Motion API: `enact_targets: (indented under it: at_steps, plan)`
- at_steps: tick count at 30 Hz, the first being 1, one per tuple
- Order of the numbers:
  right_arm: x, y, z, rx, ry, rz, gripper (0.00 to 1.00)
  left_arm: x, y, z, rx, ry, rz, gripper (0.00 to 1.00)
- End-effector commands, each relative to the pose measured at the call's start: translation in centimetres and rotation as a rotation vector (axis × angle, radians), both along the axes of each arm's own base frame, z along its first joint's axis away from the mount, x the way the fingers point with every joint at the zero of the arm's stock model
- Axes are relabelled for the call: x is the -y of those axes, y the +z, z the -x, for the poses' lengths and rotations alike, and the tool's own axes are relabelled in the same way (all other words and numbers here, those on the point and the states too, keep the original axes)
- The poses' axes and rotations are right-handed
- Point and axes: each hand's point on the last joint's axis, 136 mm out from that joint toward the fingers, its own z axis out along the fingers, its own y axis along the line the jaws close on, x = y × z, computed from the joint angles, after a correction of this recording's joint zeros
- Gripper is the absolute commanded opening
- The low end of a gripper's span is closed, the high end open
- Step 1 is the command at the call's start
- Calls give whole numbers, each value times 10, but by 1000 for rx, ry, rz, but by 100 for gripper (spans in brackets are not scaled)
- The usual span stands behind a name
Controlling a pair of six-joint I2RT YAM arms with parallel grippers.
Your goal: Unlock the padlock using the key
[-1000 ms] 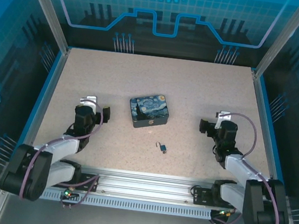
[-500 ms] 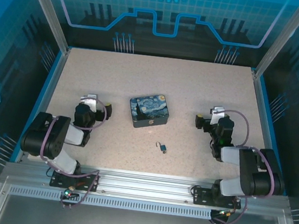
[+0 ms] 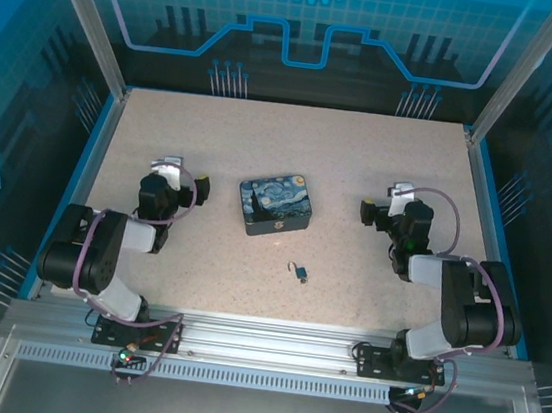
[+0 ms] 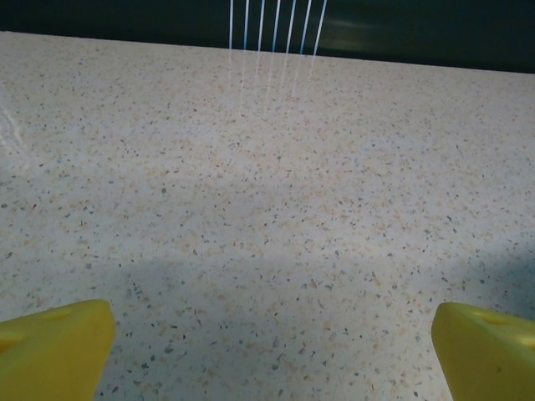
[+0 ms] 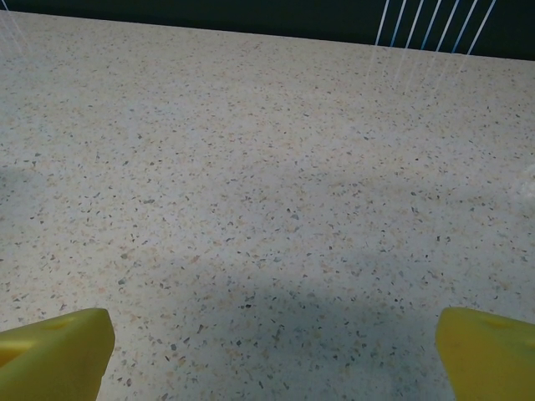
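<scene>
L pincer (image 4: 272, 347) & R pincer (image 5: 272, 351) both spread wide, padlock (image 3: 299, 272) on table nr tin (image 3: 276, 207).

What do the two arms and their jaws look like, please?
Both the left arm and right arm have chunky black joints linked by silver-grey segments, with a lilac cable looping along each. A small white part caps each wrist. The jaws end in bright yellow pads, blunt and wedge-shaped.
</scene>
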Motion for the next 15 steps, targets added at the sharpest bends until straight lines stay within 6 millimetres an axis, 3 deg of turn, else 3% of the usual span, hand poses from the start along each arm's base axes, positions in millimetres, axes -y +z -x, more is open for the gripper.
enact_targets:
  at_steps: [1,15]
  plan:
    - [0,1,-1,3,8,14,100,1,3,0,2,-21,-5,99]
    - [-3,1,-2,-1,22,11,100,1,3,0,3,-21,-6,99]
